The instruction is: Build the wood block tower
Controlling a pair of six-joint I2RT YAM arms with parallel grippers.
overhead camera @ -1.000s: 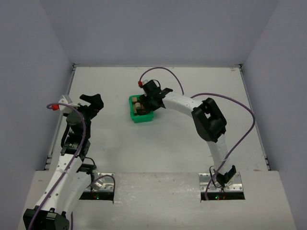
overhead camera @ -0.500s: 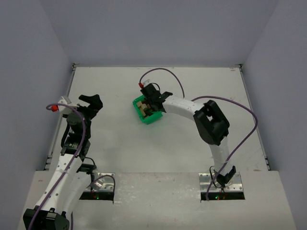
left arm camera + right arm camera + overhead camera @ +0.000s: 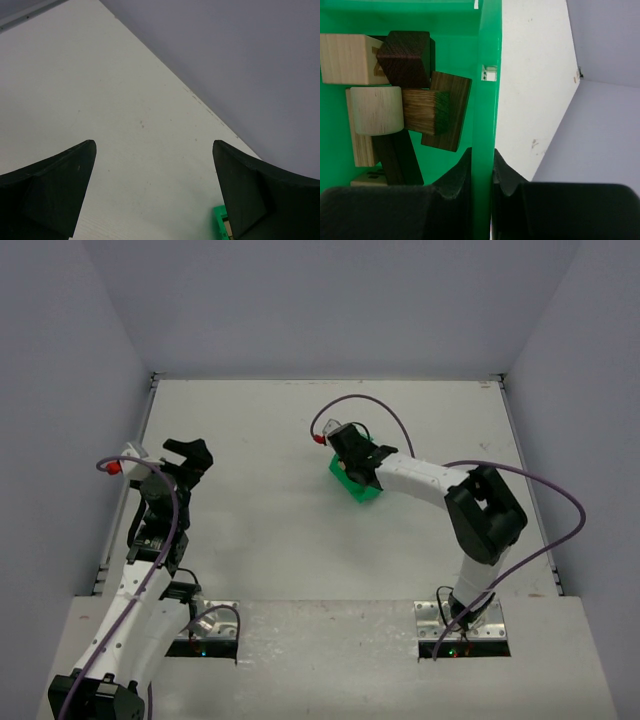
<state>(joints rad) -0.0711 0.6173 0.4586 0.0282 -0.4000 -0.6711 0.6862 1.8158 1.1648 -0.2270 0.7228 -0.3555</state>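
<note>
My right gripper (image 3: 352,466) (image 3: 482,165) is shut on the wall of the green plastic bin (image 3: 356,483) (image 3: 488,100), one finger inside and one outside. In the right wrist view the bin holds loose wooden blocks: a light tan cube (image 3: 347,58), a dark brown cube (image 3: 406,56), a pale short cylinder (image 3: 376,110), a dark flat piece (image 3: 451,112) and others. No stacked tower shows. My left gripper (image 3: 188,455) (image 3: 152,195) is open and empty over bare table at the left. A corner of the bin (image 3: 219,222) shows beside its right finger.
The white table (image 3: 260,530) is enclosed by grey walls at the back and both sides. The bin sits right of the table's middle. The right arm's purple cable (image 3: 370,405) loops above the bin.
My right gripper has dragged the green bin to the right and slightly nearer, turning it on the way. The left arm has stayed put.
</note>
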